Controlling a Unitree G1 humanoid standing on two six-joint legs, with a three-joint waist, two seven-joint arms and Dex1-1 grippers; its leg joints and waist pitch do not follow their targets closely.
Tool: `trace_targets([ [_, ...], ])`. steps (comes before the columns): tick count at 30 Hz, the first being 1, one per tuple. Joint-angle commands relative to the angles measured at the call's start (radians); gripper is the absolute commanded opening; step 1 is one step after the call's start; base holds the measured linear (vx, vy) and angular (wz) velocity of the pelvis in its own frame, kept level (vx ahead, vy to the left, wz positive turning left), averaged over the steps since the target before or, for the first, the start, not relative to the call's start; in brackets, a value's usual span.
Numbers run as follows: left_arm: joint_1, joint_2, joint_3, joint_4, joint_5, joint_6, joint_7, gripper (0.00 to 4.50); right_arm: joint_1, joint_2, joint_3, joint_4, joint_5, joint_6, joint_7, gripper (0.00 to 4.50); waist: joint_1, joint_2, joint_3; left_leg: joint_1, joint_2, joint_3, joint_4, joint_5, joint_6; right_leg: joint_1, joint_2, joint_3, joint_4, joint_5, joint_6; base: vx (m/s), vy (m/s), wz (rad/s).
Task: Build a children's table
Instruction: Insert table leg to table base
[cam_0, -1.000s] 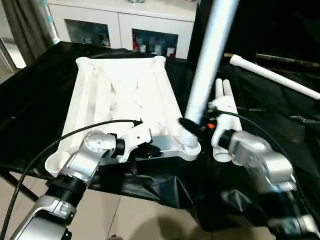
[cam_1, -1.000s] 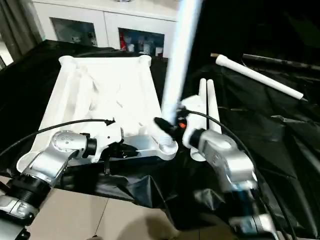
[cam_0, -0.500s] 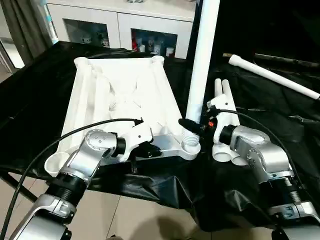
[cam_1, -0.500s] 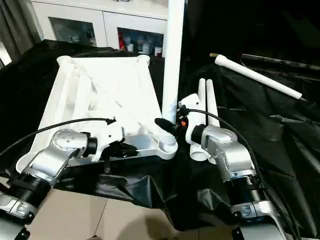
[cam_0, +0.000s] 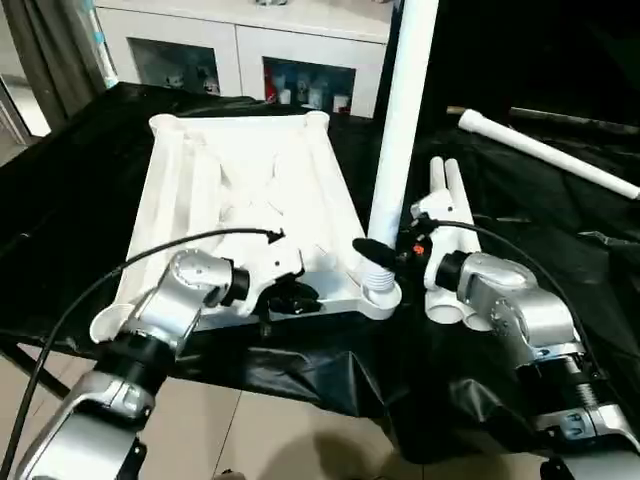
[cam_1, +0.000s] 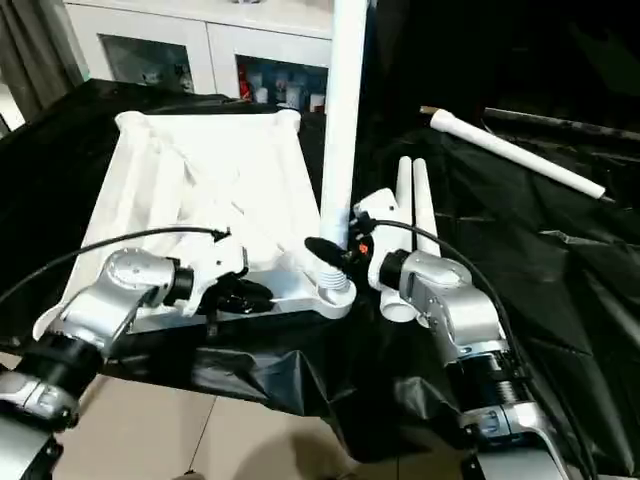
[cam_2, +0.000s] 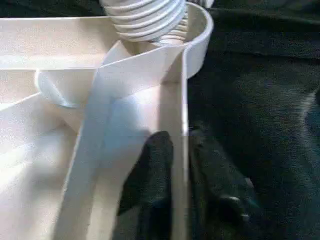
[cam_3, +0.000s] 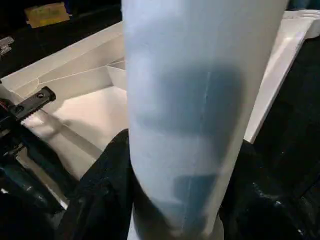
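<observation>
Covering the work surface, a black cloth (cam_0: 80, 200) carries the white tabletop (cam_0: 250, 190), which lies upside down, ribbed underside up, long axis running near to far, left of centre. Beyond it at the far edge stands a white glass-door cabinet (cam_0: 250, 60). One white leg (cam_0: 402, 120) stands almost upright in the tabletop's near-right corner socket (cam_0: 380, 295), its ribbed threaded end (cam_2: 145, 17) sitting in the socket ring. The right gripper (cam_0: 385, 255) is clenched on that leg just above the socket, black fingers (cam_3: 107, 185) wrapping both sides of the tube in the right wrist view. The silver right forearm (cam_0: 510, 310) comes in from the near right. The left gripper (cam_0: 290, 297) is clamped on the tabletop's near rim, just left of the socket; in the left wrist view one finger (cam_2: 152, 185) is inside the rim wall and the other outside, pinching the thin wall between them. The silver left forearm (cam_0: 180, 300) comes from the near left, with a black cable (cam_0: 150, 255) arcing over it. Two more legs (cam_0: 445, 200) lie side by side on the cloth right of the tabletop, touching each other, just beside the right wrist. A fourth leg (cam_0: 545, 152) lies apart at the far right, angled across the cloth.
</observation>
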Motion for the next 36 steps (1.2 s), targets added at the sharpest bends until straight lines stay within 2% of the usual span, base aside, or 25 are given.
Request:
trace_targets([
  [1,-0.03,-0.001,-0.009,0.02,0.009,-0.006,0.005,0.28,0.01,-0.004,0.002,-0.018,-0.007,-0.006,0.01,1.88,0.005,0.016,-0.07,-0.002,0.021,-0.005,-0.073,-0.141,0.012,0.068,-0.079,0.058,-0.078,-0.289,-0.135,0.0,0.0,0.0],
  [4,-0.038,-0.007,-0.015,0.039,0.02,-0.02,0.008,0.0,0.013,-0.007,0.006,-0.022,-0.01,0.001,0.013,1.88,0.006,0.015,-0.07,-0.001,0.021,-0.005,-0.074,-0.146,0.011,0.069,-0.079,0.057,-0.079,-0.294,-0.133,0.0,0.0,0.0],
  [12,-0.042,-0.006,-0.026,0.057,0.033,-0.035,0.012,0.0,0.027,-0.025,0.01,-0.048,-0.01,0.02,0.025,1.88,0.007,0.013,-0.07,-0.002,0.021,-0.005,-0.074,-0.151,0.013,0.069,-0.081,0.057,-0.081,-0.308,-0.127,0.0,0.0,0.0],
  [17,-0.047,-0.013,-0.019,0.069,0.023,-0.045,0.014,0.0,0.028,-0.04,0.005,-0.052,-0.009,0.025,0.033,1.88,0.011,0.013,-0.069,-0.001,0.02,-0.005,-0.073,-0.151,0.014,0.069,-0.082,0.056,-0.087,-0.349,-0.11,0.0,0.0,0.0],
  [26,-0.044,-0.019,-0.012,0.07,0.016,-0.06,0.011,0.0,0.042,-0.06,-0.009,-0.07,0.0,0.043,0.044,1.88,0.015,0.011,-0.07,-0.001,0.022,-0.006,-0.074,-0.143,0.017,0.067,-0.08,0.056,-0.082,-0.323,-0.115,0.0,0.0,0.0],
  [36,-0.045,-0.016,-0.008,0.077,0.014,-0.064,0.016,0.0,0.063,-0.08,0.006,-0.099,0.005,0.073,0.069,1.88,0.017,0.008,-0.069,-0.002,0.021,-0.006,-0.074,-0.145,0.021,0.067,-0.081,0.055,-0.088,-0.361,-0.095,0.0,0.0,0.0],
])
